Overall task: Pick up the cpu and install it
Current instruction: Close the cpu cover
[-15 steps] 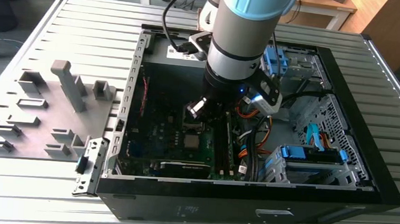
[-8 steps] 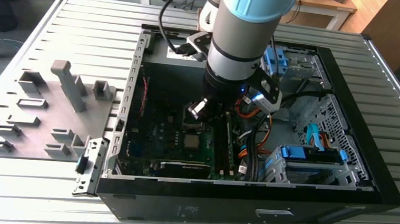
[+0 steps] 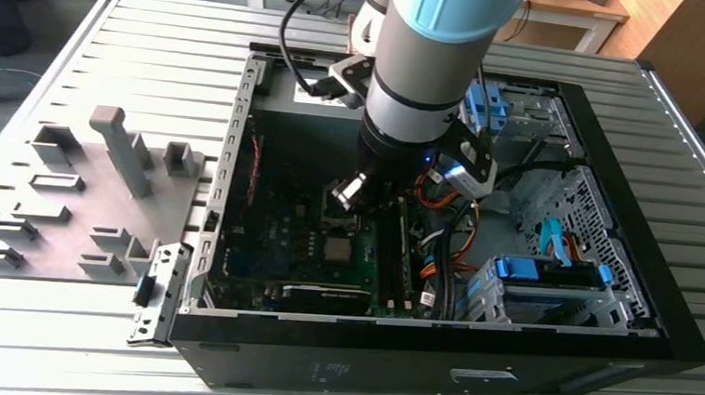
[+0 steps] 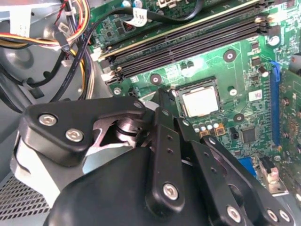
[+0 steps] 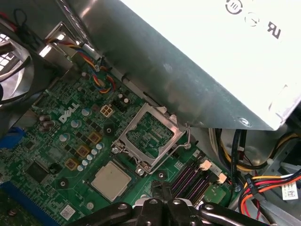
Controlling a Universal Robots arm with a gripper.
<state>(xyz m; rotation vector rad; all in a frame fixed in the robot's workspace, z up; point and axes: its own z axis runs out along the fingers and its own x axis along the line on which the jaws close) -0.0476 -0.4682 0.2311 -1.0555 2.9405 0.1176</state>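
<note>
A silver-grey robot arm [image 3: 418, 62] with a pale blue joint cap descended steeply from the far edge of an open black computer case [image 3: 441, 353], its wrist tilted down inside the case over the green motherboard [image 3: 275, 239]. The black-linked gripper [image 4: 162, 93] hung just above the board with its fingertips drawn together and nothing between them (seen in both wrist views). The small, flat, grey-silver square cpu [image 5: 111, 181] lay flat in its socket near the middle of the motherboard, towards the edge lined with long black memory slots [image 4: 188, 40], close to the gripper's tips but apart from them. A hinged bare-metal frame [image 5: 148, 136] stood raised beside the cpu. The case rested on a slatted metal table [image 3: 152, 44], with a grey block tray [image 3: 67, 196] along the table's edge on the exterior view's left.
</note>
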